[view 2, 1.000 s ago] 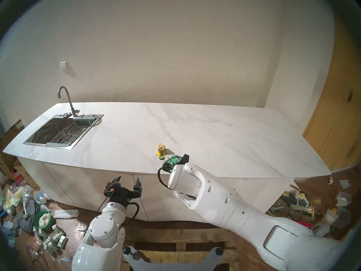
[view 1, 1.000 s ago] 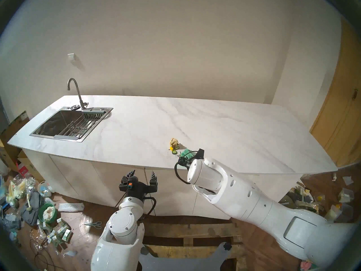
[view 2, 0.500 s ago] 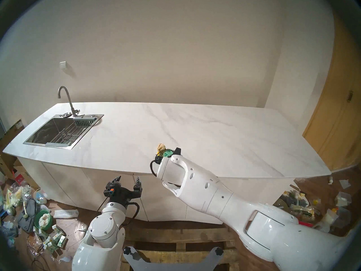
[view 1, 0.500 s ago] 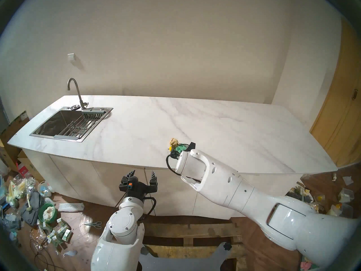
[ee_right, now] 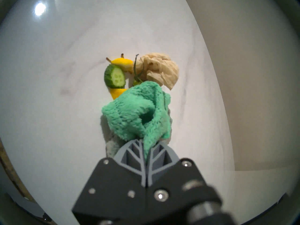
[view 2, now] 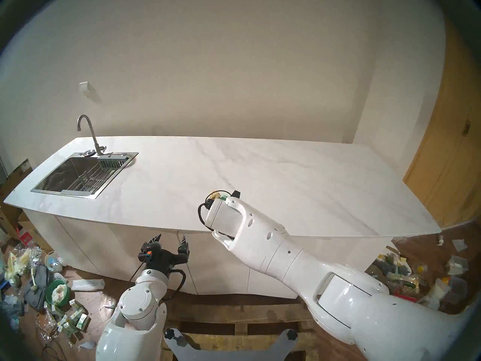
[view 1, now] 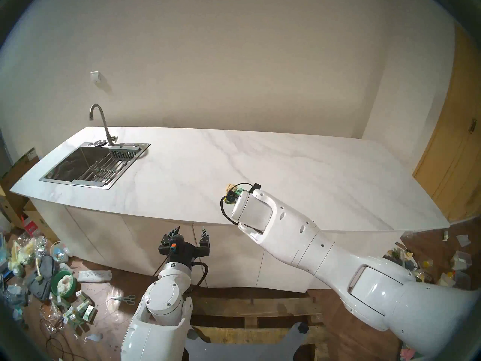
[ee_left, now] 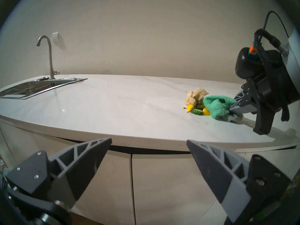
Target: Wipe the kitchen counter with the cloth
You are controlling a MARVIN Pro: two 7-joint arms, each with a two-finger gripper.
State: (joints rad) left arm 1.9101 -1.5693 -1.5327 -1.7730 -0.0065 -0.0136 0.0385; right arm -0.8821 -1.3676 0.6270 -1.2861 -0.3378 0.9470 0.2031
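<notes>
On the kitchen counter (ee_left: 113,106), right hand (ee_right: 146,143) clenching cloth (ee_right: 134,112), pushed leftward against scraps (ee_right: 115,76), left hand (ee_left: 148,156) released.

Right arm (view 1: 307,238): extended from the lower right of the head view toward frame centre, wrist pitched down. Right gripper (ee_right: 146,144): fingers pressed together, clamped on a fold of the cloth (ee_right: 138,112). Left arm (view 1: 166,295): folded low at bottom centre of the head view, wrist raised. Left gripper (ee_left: 148,142): fingers spread wide apart, pointing forward, holding nothing.
</notes>
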